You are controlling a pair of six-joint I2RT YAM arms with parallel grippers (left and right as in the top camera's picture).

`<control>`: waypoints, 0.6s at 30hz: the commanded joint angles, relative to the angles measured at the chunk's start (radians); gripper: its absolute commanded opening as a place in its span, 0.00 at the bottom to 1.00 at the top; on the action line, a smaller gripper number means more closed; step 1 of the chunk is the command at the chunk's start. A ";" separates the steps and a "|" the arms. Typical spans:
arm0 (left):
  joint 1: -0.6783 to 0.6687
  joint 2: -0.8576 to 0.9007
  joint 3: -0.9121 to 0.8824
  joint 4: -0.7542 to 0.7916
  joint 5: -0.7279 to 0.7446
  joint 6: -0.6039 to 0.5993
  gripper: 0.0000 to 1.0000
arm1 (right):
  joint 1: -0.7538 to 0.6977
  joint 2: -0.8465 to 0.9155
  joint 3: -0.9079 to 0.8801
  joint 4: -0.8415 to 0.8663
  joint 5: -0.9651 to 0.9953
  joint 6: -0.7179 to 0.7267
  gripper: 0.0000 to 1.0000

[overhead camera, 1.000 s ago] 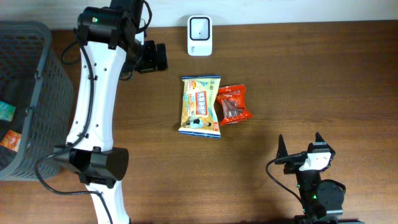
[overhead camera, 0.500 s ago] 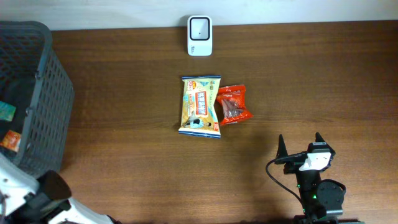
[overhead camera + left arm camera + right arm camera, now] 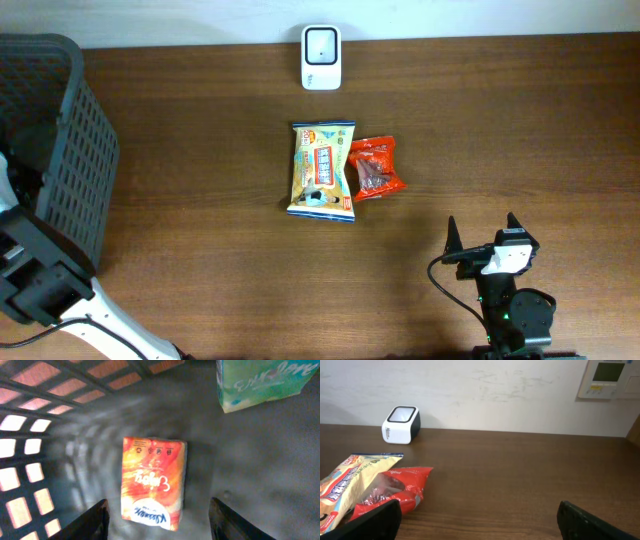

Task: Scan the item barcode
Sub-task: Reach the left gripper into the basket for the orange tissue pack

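Observation:
In the left wrist view an orange Kleenex tissue pack [image 3: 154,482] lies flat on the basket floor [image 3: 250,470]. My left gripper [image 3: 162,522] hangs just above its near end, open, one dark finger [image 3: 92,521] on each side with a gap to the pack. The white barcode scanner [image 3: 321,44] stands at the table's back edge, also visible as the scanner [image 3: 401,424] in the right wrist view. My right gripper [image 3: 482,232] rests open near the front right with nothing between its fingers [image 3: 370,521].
The dark mesh basket [image 3: 70,150] fills the left end of the table. A teal pack [image 3: 260,382] lies in it beyond the orange one. A yellow snack bag [image 3: 322,170] and a red packet [image 3: 375,167] lie mid-table.
My left arm has swung away from the back of the table near the scanner and now sits at the left edge by the basket. The right arm has not moved.

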 commanded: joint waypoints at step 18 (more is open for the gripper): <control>-0.001 -0.232 0.311 -0.026 0.605 0.092 0.00 | 0.005 -0.006 -0.008 -0.002 0.005 0.001 0.99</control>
